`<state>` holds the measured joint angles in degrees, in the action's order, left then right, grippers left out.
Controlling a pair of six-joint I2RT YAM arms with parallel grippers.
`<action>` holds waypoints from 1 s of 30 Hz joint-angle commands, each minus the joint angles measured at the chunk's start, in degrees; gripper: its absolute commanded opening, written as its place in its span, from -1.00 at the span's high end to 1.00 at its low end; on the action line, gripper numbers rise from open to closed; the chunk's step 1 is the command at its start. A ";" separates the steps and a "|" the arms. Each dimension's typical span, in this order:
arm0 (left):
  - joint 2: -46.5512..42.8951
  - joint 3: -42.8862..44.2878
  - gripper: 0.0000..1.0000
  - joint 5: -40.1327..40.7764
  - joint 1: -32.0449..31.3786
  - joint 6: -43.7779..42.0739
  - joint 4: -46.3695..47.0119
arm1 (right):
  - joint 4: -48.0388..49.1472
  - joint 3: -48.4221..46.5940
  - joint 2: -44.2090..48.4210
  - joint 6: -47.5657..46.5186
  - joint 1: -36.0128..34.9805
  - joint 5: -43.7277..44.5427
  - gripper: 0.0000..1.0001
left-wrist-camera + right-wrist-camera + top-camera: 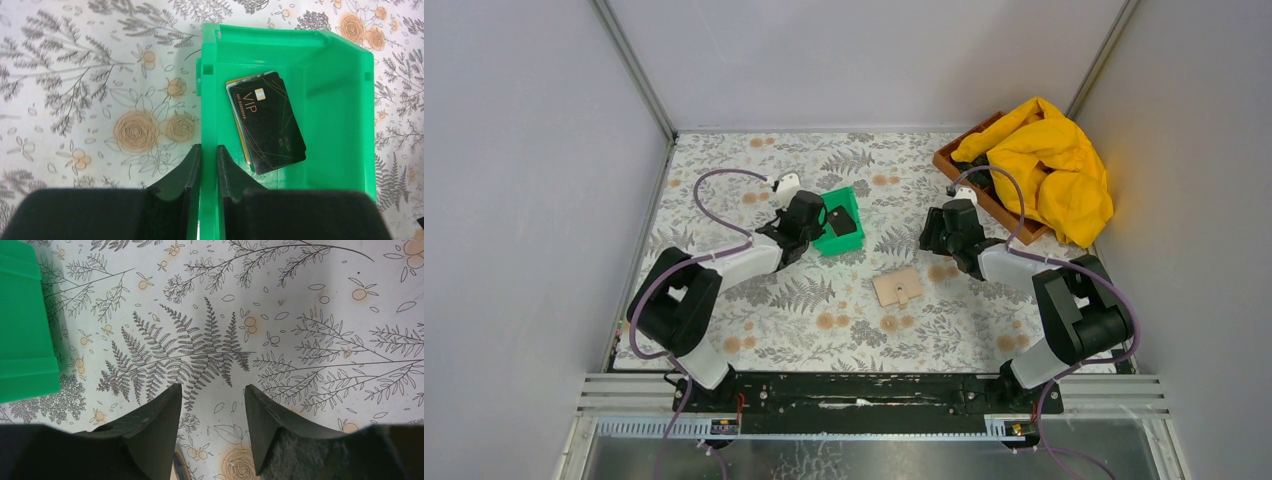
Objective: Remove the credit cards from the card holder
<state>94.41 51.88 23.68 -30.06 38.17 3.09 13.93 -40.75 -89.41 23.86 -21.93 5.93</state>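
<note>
On the worktop [754, 300], judged from how things lie, the job looks close to done: the cards already lie in the bin, and the holder sits apart from both arms. The bin [340, 125] is green and open-topped, left of centre. The left tool [208, 150] is narrow, with one finger on each side of the bin's near wall. That wall fills the gap between them, so the tool appears to clamp the wall, and it holds no card. The right tool [212, 389] is wide and holds nothing, hanging over bare floral print with a corner of the bin near. The holder [897, 288] lies flat between the arms, nearer the right one, tan side up with its small tab toward the bases. It looks folded shut, and whether a card remains inside cannot be told. The cards [270, 125] rest in a loose skewed stack on the bin floor, close to the clamped wall. A black one with gold lettering is on top, with a pale edge and a tan edge showing under it. If the holder is spent, the next move calls for the left tool to let go and lift off; if not, the right tool would have to reach the holder and undo the tab first
</note>
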 commanded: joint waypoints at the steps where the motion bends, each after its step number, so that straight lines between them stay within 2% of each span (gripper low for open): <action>1: -2.43 -0.99 1.00 8.36 -2.63 11.62 -6.25 | 0.14 -2.08 1.93 -0.14 -0.59 -0.27 -0.14; 7: -0.99 5.81 1.00 12.57 -5.75 12.42 -10.65 | -0.04 -2.09 1.96 -0.13 -0.60 -0.24 -0.14; 12: 1.56 11.01 0.43 14.76 -7.55 10.05 -12.93 | -0.13 -2.17 2.05 -0.10 -0.62 0.07 -0.15; 14: 1.97 11.70 0.28 14.92 -7.85 9.55 -12.94 | -0.02 -2.03 2.35 -0.13 -0.60 0.52 -0.16; 22: 2.60 11.30 0.18 15.69 -7.96 6.65 -12.78 | 0.96 -1.26 3.10 -0.53 -1.25 1.13 -0.17; 23: 2.08 10.96 0.07 16.29 -7.94 5.62 -12.08 | 1.53 -1.00 3.59 -1.17 -2.08 1.90 -0.20; 26: 0.65 9.51 -0.46 17.03 -7.93 -1.41 -6.89 | 3.37 -0.69 5.32 -4.58 -6.69 6.79 -0.43; 28: 0.10 8.78 -0.71 13.48 -7.55 -9.49 -1.77 | 4.44 -0.73 5.90 -6.80 -10.01 9.65 -0.44; 30: 0.47 9.95 -0.83 12.93 -6.85 -13.94 -0.97 | 5.34 -0.77 5.95 -8.48 -12.43 11.44 -0.30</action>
<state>96.20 61.43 36.88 -37.76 36.51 -5.69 14.61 -40.73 -86.06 20.32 -29.58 11.44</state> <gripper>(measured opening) 0.878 0.711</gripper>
